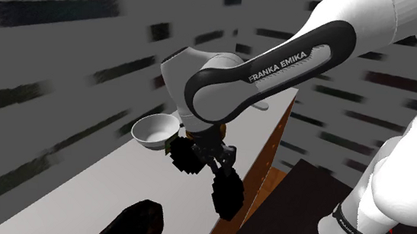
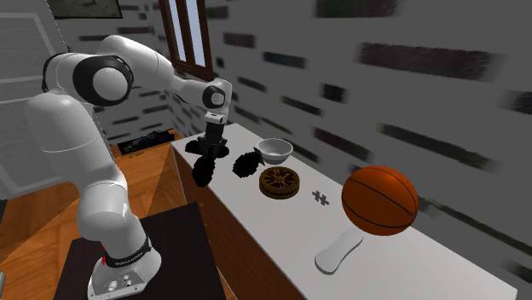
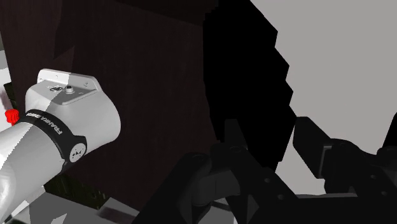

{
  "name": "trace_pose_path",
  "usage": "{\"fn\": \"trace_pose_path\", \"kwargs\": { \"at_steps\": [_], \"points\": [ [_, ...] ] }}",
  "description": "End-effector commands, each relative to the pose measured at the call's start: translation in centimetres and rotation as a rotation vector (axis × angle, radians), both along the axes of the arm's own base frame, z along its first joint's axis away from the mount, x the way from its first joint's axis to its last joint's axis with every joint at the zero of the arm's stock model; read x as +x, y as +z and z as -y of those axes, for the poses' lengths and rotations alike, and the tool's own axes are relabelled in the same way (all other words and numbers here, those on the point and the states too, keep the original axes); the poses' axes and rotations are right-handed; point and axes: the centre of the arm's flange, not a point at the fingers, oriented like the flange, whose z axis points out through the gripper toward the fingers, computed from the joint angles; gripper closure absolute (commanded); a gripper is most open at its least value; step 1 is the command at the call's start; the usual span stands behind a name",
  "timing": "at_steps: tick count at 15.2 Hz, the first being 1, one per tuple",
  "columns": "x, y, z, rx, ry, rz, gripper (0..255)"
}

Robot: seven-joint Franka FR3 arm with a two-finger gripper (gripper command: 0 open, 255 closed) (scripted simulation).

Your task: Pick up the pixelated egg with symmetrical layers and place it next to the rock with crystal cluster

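The pixelated egg (image 2: 203, 170) is a stepped black lump hanging under my gripper (image 2: 208, 154), over the table's edge on the stand's side. In the shoulder view the egg (image 1: 228, 192) hangs below the gripper (image 1: 221, 164), lifted off the grey tabletop (image 1: 118, 182). In the wrist view the egg (image 3: 248, 89) is a black mass clasped between the two fingers, with the gripper (image 3: 272, 137) shut on it. The rock with the crystal cluster (image 2: 245, 162) is a jagged black lump on the table just beyond the egg, next to a white bowl (image 2: 274, 151). The rock (image 1: 184, 155) is partly hidden by the hand.
On the table past the rock lie a brown wheel-like disc (image 2: 280, 181), a small cross-shaped piece (image 2: 320, 198), an orange basketball (image 2: 379, 199) and a white elongated object (image 2: 339, 251). A dark shape (image 1: 137, 221) stands at the near end. The arm's base (image 3: 63, 121) is below the gripper.
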Motion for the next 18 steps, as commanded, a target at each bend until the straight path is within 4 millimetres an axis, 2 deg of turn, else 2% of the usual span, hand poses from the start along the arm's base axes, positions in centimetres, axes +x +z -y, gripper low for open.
{"fn": "trace_pose_path", "kwargs": {
  "at_steps": [1, 5, 6, 11, 15, 18],
  "points": [
    [0.0, 0.0, 0.0, 0.000, 0.000, 0.001, 255],
    [0.0, 0.0, 0.0, 0.000, 0.000, 0.001, 255],
    [0.0, 0.0, 0.0, 0.000, 0.000, 0.001, 0],
    [0.0, 0.0, 0.0, 0.000, 0.000, 0.000, 0],
    [1.7, 4.6, -0.9, 0.000, 0.000, 0.001, 0],
    [1.7, 4.6, -0.9, 0.000, 0.000, 0.001, 0]
  ]
}}
